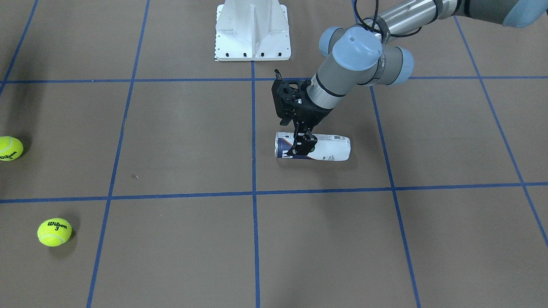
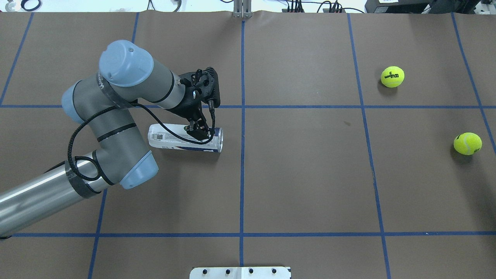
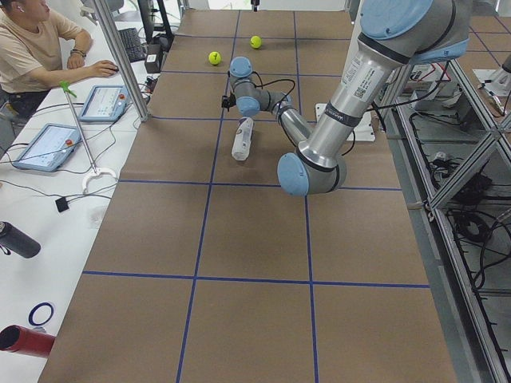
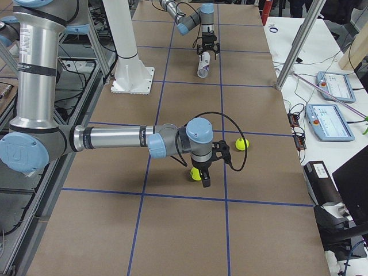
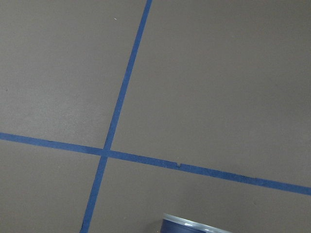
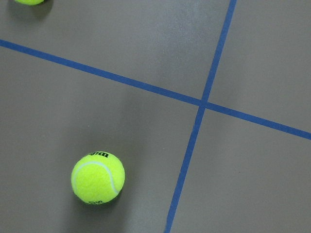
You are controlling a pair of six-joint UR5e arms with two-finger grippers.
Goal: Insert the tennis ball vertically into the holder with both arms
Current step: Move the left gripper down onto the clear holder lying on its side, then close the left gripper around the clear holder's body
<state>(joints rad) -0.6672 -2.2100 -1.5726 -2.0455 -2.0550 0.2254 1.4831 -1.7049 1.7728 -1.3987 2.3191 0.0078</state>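
The holder is a metal can with a white and navy label, lying on its side left of the table's centre line; it also shows in the overhead view. My left gripper points down onto it, fingers above it near the open end, seemingly open. The left wrist view shows only the can's rim. Two yellow tennis balls lie on the right side. My right gripper hovers beside the nearer ball, which is also in the right wrist view; I cannot tell whether it is open or shut.
The white metal base stands at the robot's side of the table, on the centre line. Blue tape lines grid the brown table. An operator sits at a side desk with tablets, beyond the table's far edge.
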